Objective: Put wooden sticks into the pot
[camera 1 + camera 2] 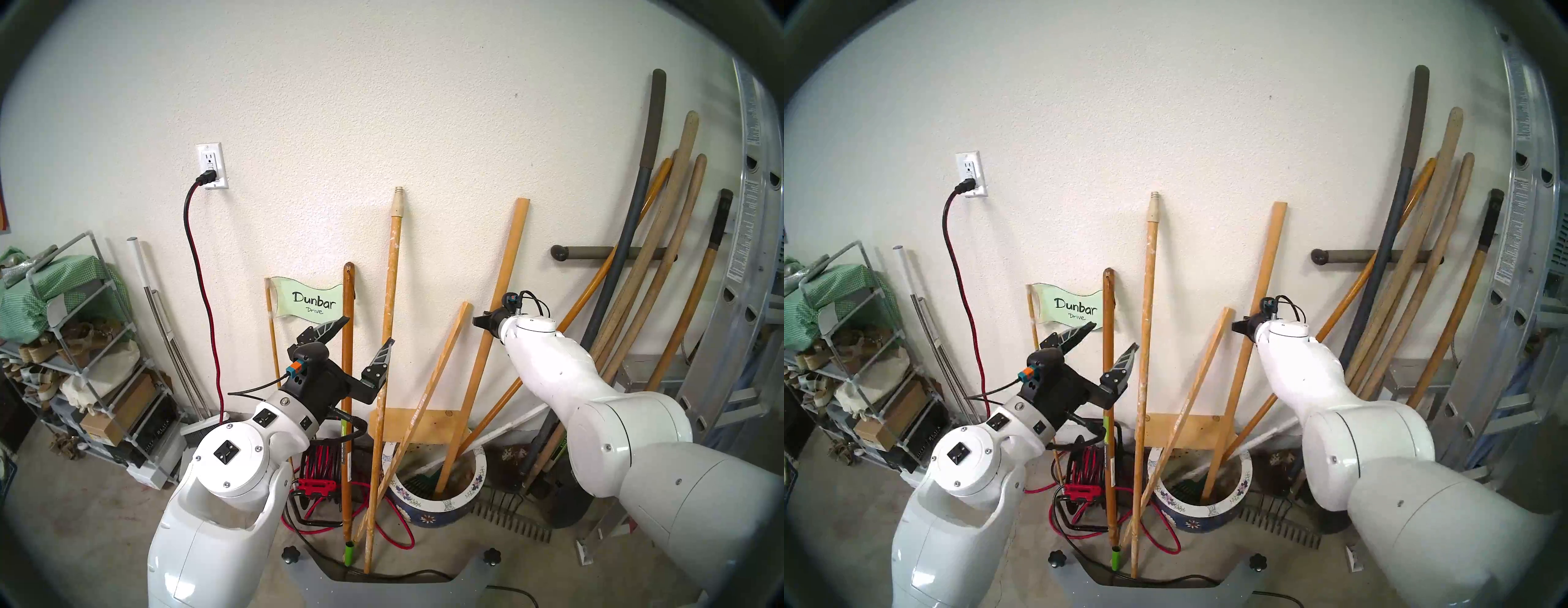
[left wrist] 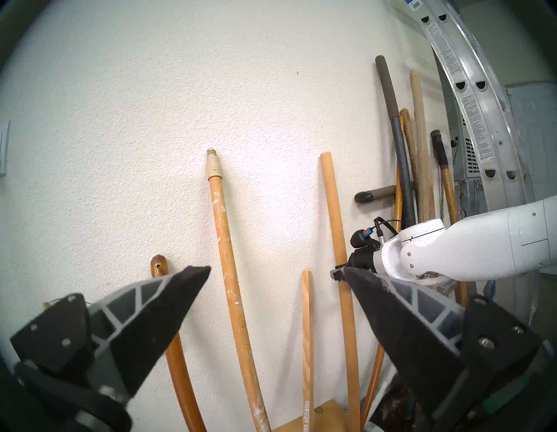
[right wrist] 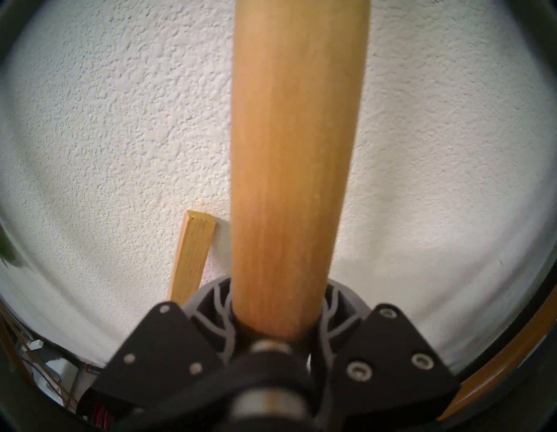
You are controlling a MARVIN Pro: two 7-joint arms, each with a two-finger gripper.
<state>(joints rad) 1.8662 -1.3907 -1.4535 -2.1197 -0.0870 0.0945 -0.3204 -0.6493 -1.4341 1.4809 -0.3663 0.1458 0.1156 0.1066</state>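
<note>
The thick smooth yellow-tan wooden dowel (image 1: 496, 305) stands steeply, its long axis running from the wall above down into the wide round ceramic pot with a dark blue outside and a flowered white rim (image 1: 478, 482), where its foot already rests inside. The right claw (image 3: 275, 324) is wrapped around that dowel partway up the shaft; in the right wrist view the two curved fingers hug the wood on both sides, so it is gripping the dowel, though I cannot tell how firmly.

The thinner paint-flecked wooden handle with a cream threaded tip (image 1: 388, 322) is one of the pieces still outside: it leans on the wall with its foot on the concrete floor (image 1: 106, 509), just left of the pot. It rises almost straight up directly ahead of the left claw (image 1: 358, 339), whose fingers stand spread wide and hold nothing. The left arm is plainly the nearer one (the right is busy at the dowel), so I judge that handle to be its next target.

Crowding that reach are a darker brown pole (image 1: 348, 382) just left of the handle and a thin square wooden slat (image 1: 441, 373) slanting across the pot's mouth. A red extension cord reel (image 1: 324, 471) lies on the floor beneath.
</note>
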